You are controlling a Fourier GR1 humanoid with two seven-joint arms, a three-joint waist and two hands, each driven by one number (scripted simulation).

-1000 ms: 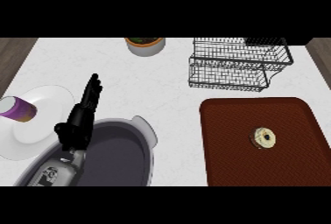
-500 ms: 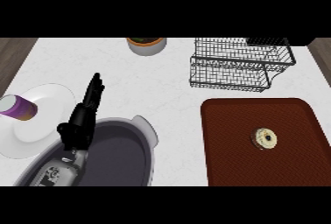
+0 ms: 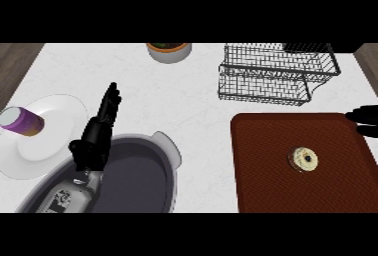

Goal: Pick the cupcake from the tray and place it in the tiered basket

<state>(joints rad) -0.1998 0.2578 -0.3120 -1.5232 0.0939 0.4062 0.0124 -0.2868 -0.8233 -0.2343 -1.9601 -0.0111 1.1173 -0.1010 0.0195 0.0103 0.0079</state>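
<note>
On a ribbed brown tray [image 3: 266, 150] sits a round, pale cupcake [image 3: 303, 158].

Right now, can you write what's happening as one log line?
left hand: open, resting over pot | right hand: at right edge | cupcake: on tray | basket: no cupcake

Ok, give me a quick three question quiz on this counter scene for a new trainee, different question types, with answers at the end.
1. True or false: the cupcake sits on the brown tray.
2. Which lies nearer the tiered basket: A) the plant pot, B) the white plate?
3. Fill in: the left hand shows above the grey ____.

Key: 1 true; 2 A; 3 pot. The right hand only peeks in at the right edge.
</note>
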